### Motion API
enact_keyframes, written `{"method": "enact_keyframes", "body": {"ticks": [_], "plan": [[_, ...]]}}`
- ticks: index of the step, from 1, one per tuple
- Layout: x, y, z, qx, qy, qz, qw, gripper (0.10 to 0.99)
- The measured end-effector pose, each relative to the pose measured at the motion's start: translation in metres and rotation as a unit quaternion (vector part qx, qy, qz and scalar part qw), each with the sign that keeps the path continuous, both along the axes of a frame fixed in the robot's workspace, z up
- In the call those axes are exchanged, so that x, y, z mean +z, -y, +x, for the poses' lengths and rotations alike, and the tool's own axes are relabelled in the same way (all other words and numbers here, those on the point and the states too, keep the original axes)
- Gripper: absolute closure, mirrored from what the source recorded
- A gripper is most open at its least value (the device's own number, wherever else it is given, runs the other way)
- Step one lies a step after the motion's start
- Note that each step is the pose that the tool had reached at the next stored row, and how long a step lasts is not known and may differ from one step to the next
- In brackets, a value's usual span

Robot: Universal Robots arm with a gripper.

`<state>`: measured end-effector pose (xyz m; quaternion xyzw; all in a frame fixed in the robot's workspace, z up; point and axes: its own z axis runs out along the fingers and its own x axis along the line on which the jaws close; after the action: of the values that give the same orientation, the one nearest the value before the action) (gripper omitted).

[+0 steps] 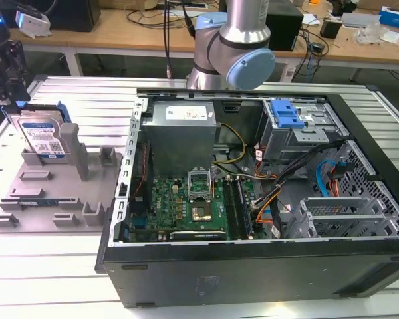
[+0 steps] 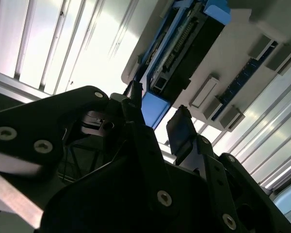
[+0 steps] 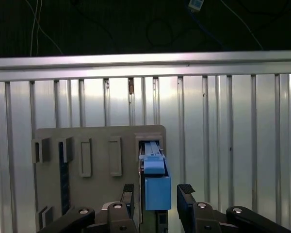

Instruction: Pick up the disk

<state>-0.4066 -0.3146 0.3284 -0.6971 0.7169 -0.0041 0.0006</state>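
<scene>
The disk [image 3: 157, 187] stands on edge in a slot of the grey tray [image 3: 97, 141]. Its blue rail [image 3: 154, 165] is uppermost, directly below the end effector [image 3: 157, 190] and between its two fingers [image 3: 185, 196]. The fingers are apart. The first wrist view shows a narrow gap on each side of the disk, so neither pad appears to touch it.

The gaps look roughly even, which suits the grasp. If the pads meet both broad faces together, the disk should not be pushed sideways against the slot wall. The second wrist view shows the disk [image 2: 184, 53] running away from the end effector in line with the fingers, so the pads look square to its faces. It is worth holding that alignment, because a twisted grip could wedge the disk in its slot. The pads should bear on the flat metal faces below the rail rather than on the plastic rail alone, which might flex or slip.

In the exterior view a grey post [image 1: 73, 143] rises just beside the disk's right end, away from the end effector, and the fingers should stay clear of it. The tray sits on the slatted desk [image 1: 53, 266], and the open computer case [image 1: 253, 279] lies well apart from the end effector.
</scene>
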Motion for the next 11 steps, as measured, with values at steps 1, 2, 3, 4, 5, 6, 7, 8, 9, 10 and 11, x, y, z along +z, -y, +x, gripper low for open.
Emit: {"method": "enact_keyframes", "body": {"ticks": [1,2,3,4,5,6,7,8,9,10,11], "plan": [[-0.0007,0.0000,-0.0001,0.000,0.0000,0.0000,1.0000,0.604],[-0.0014,0.0001,-0.0001,0.000,0.0000,0.0000,1.0000,0.604],[-0.0022,0.0001,-0.0002,0.000,0.0000,0.0000,1.0000,0.604],[-0.0030,0.0001,-0.0003,0.000,0.0000,0.0000,1.0000,0.604],[-0.0037,0.0001,-0.0005,0.000,0.0000,0.0000,1.0000,0.604],[-0.0044,0.0001,-0.0007,0.000,0.0000,0.0000,1.0000,0.604],[-0.0054,0.0001,-0.0013,0.000,-0.0001,0.0000,1.0000,0.604],[-0.0063,0.0001,-0.0017,0.000,0.0000,0.0000,1.0000,0.604],[-0.0070,0.0001,-0.0020,0.000,0.0000,0.0000,1.0000,0.604],[-0.0084,0.0001,-0.0024,0.000,0.0000,0.0000,1.0000,0.604],[-0.0090,0.0001,-0.0024,0.000,0.0000,0.0000,1.0000,0.604]]}}
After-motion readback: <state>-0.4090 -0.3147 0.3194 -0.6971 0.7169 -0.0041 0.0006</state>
